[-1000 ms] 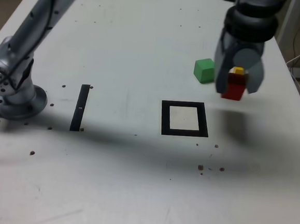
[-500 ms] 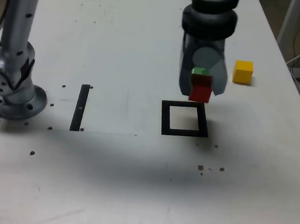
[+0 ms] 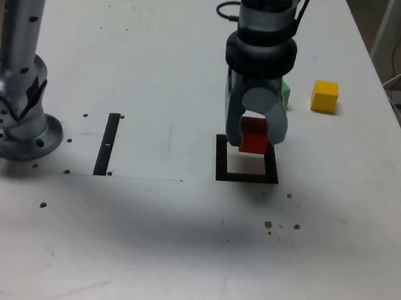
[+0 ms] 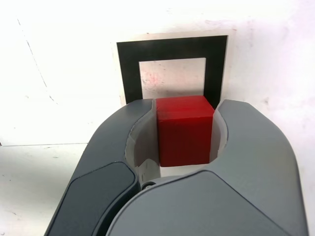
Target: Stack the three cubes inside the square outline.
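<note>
We have the end effector (image 3: 255, 130) clenched on the matte red cube (image 4: 184, 130), poised above the thick black square outline (image 3: 220, 158). Placing step, we judge; next, lower it squarely onto the white centre and release.

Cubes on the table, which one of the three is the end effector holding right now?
The red cube, clamped in the end effector above the square outline. The yellow cube and the green cube, partly hidden behind the arm, sit free on the table.
</note>
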Controlling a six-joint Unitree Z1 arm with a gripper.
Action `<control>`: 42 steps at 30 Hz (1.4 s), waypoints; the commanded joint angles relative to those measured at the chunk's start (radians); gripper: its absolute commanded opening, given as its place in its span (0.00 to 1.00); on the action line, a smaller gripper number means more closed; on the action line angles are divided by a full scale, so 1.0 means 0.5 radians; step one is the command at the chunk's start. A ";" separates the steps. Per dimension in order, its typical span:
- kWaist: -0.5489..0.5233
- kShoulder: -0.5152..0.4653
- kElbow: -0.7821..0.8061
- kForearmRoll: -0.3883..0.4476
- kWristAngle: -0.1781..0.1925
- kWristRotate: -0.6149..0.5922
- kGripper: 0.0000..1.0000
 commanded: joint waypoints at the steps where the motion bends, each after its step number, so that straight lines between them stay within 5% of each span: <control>1: -0.002 -0.003 0.017 -0.019 -0.003 -0.013 0.27; 27: -0.002 0.063 0.133 -0.151 -0.040 -0.032 0.29; 35: -0.002 0.070 0.180 -0.197 -0.045 -0.034 0.95; 42: -0.002 0.062 0.200 -0.202 -0.047 -0.034 0.99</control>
